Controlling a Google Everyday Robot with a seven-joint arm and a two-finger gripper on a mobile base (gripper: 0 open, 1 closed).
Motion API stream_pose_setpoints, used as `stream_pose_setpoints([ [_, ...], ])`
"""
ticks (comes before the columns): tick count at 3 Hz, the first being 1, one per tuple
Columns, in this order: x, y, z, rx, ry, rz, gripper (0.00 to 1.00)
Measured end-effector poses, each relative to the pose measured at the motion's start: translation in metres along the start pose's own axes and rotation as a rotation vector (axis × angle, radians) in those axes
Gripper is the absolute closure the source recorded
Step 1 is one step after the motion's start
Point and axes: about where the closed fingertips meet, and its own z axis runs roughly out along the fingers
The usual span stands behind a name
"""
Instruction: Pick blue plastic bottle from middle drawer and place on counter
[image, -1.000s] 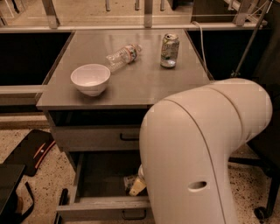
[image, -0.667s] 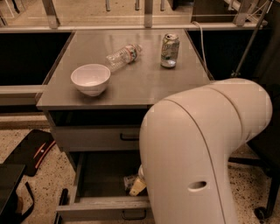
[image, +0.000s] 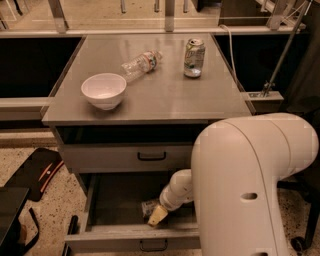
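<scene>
Gripper: low in the centre of the frame, the gripper (image: 157, 216) reaches into the open middle drawer (image: 116, 197), its pale tip just beside the blue plastic bottle (image: 148, 206).
Grip: we cannot tell how wide it stands, nor whether it holds the bottle.
Bottle: on the drawer floor, near the front panel.
Counter: the counter (image: 160, 97), upper centre, carries one white bowl (image: 103, 90), one clear bottle (image: 141, 63) on its side and one upright can (image: 194, 58).
Drawers: we count two, the upper drawer (image: 120, 158) shut, the other pulled out.

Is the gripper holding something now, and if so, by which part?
It cannot be told. The gripper is down in the middle drawer, right beside the blue plastic bottle, but no hold can be seen.
</scene>
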Motion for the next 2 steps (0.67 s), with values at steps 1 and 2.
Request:
stream_pose_setpoints([
  [1,0.0065,0.001,0.0202,-0.04,-0.002,0.018,0.0],
  [2,0.0117,-0.0001,0.0272,-0.036,0.03,0.028,0.0],
])
